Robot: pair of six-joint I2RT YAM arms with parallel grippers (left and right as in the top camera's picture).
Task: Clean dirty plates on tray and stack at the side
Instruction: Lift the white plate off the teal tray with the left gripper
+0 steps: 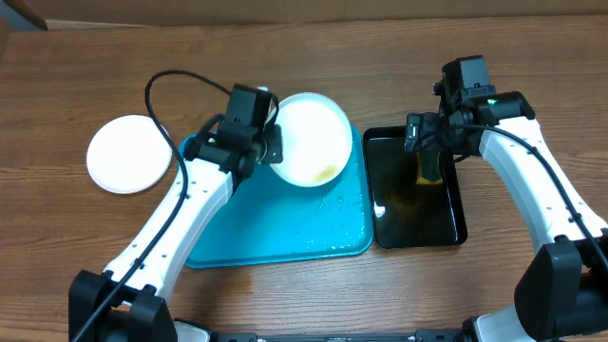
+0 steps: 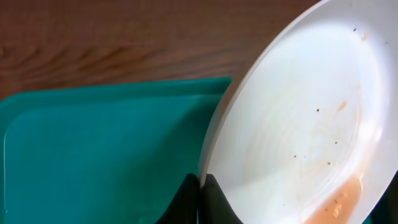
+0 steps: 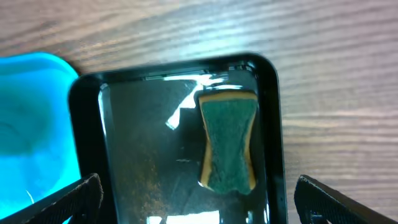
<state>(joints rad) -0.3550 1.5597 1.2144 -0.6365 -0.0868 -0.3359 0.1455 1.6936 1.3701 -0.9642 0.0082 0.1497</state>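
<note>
My left gripper [image 2: 200, 198] is clamped thin on the rim of a round white plate [image 1: 309, 133], which tilts over the far right corner of the large turquoise plastic tray [image 1: 285, 228]. With so little rim in the pinch, the plate could swing or slip out once it gets pushed on. A watery brown smear [image 2: 339, 199] pools at its low edge, and more tilt would likely send it over the lip onto the tray.

My right gripper [image 3: 208, 204] hangs with fingers wide apart, holding nothing, above the green-and-tan sponge [image 3: 227, 140] in the narrow black tray [image 3: 273, 124]. Coming down off-centre, I'd catch the tray wall.

I can't tell whether the plate's low edge touches the tray. Another white plate [image 1: 128, 154] sits on the wooden counter [image 1: 95, 57] at the left, one or a stack, I can't say. No third plate shows.
</note>
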